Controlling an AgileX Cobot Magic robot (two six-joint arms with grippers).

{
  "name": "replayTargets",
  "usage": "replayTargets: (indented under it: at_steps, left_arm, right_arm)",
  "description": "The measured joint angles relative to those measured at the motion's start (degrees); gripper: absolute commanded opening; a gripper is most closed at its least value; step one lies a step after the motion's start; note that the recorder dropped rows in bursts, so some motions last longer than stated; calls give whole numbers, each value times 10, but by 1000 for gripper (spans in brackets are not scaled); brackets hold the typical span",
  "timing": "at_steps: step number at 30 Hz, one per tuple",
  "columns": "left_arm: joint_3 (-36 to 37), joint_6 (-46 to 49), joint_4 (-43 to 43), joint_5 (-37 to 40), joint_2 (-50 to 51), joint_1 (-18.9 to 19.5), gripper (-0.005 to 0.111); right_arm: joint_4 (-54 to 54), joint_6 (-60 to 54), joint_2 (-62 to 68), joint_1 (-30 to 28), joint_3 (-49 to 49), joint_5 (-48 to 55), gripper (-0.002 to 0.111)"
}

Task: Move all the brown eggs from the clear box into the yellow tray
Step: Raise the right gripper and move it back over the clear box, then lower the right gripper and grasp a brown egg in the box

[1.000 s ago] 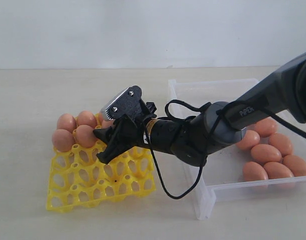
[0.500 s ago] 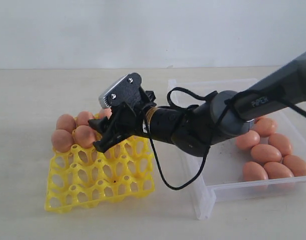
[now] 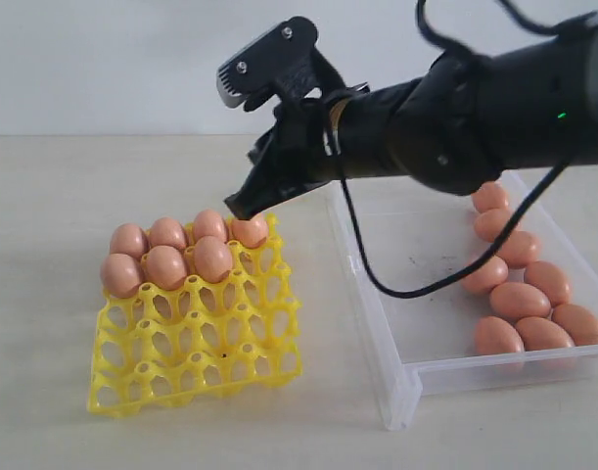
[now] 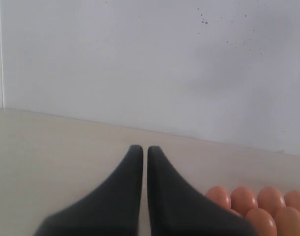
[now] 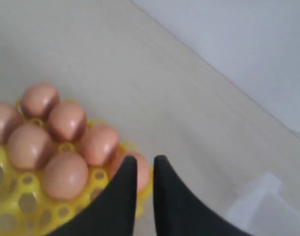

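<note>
The yellow tray (image 3: 196, 352) lies at the left with several brown eggs (image 3: 212, 258) in its two far rows. My right gripper (image 3: 242, 208) hangs just above the far right egg (image 3: 250, 231), clear of it. In the right wrist view its jaws (image 5: 145, 160) stand almost together with nothing between them, over the eggs (image 5: 98, 145) and tray (image 5: 22, 216). The clear box (image 3: 396, 382) at the right holds several more eggs (image 3: 522, 299) along its right side. My left gripper (image 4: 140, 147) is shut and empty, with eggs (image 4: 258, 206) beside it.
The right arm and its black cable (image 3: 377, 274) reach from the right across the box's left wall. The tray's near rows of cups (image 3: 181, 367) hold nothing. A pale wall stands behind the table.
The right gripper has risen from tray level to above the eggs, and its jaws have come together. One more egg now sits in the tray's second row from the far side.
</note>
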Motion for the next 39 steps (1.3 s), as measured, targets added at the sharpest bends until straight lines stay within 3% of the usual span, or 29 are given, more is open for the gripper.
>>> replayTargets:
  at_steps: [5,11,14,16,19,24,25,39]
  left_arm:
    - [0,0,0,0,0,0,4]
    - [0,0,0,0,0,0,4]
    - [0,0,0,0,0,0,4]
    - [0,0,0,0,0,0,4]
    - [0,0,0,0,0,0,4]
    - [0,0,0,0,0,0,4]
    - [0,0,0,0,0,0,4]
    - [0,0,0,0,0,0,4]
  right_arm:
    - [-5,-20,-75,-18,0,160,0]
    - [-4,-3,-105,-117,0,329,0]
    - [56,-96,-76,-201,0,448,0]
    - [101,-163,-60,-224,1,480,0]
    - [120,-231,-47,-227,2,491,5]
    - [126,-294,-21,-227,2,505,57]
    - [126,-297,-14,-227,2,502,61]
    - [70,-326,75,-227,2,471,60]
